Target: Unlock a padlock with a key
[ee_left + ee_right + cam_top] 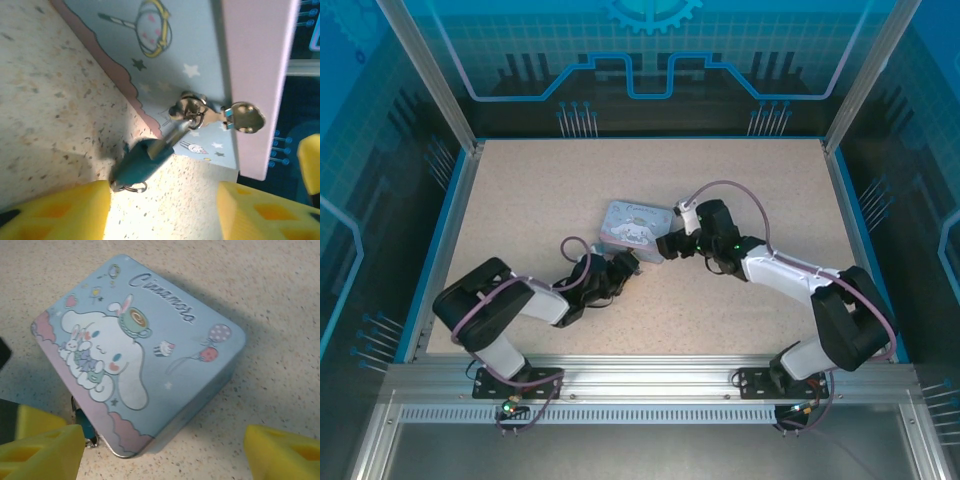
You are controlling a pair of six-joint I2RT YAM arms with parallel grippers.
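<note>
Teal padlock (pixel 142 162) hangs at near edge of tin (pixel 200 50), long axis slanting toward left gripper (pixel 164 196), the nearer one, wide and empty; right gripper (pixel 164 442) also wide, hovering by tin.

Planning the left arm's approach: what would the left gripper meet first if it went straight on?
Probably the padlock, just ahead of the left gripper, with the tin right behind it; depth is unclear.

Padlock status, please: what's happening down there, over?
Left gripper open, right gripper open. Padlock hooked through tin's clasp, lying on table, ungripped.
</note>
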